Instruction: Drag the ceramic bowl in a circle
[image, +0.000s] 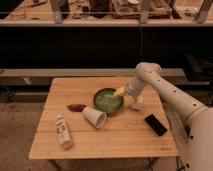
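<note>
Camera view. The ceramic bowl (107, 100) sits upright near the centre of the wooden surface (115, 142), slightly toward the far right. My tool (121, 92) is above the bowl's right rim, reached down from the arm (165, 90) that enters from the right. Its jaws stand spread. I cannot tell whether a finger is hooked over the rim.

Progress: I judge the task to be at the approach or the engagement step. The tool is at the rim, but nothing here shows any part of the circle completed. Remaining: confirm contact, then push the bowl through a full loop.

Surroundings:
- A white paper cup (95, 117) lies on its side, touching or just beside the bowl's near-left edge. I expect it to be pushed first on any leftward or near-side arc.
- A small brown item (76, 107) lies just left of the bowl.
- A white bottle (62, 131) lies flat near the front left, well apart.
- A black flat device (156, 124) lies to the near right, close to a rightward arc.
</note>
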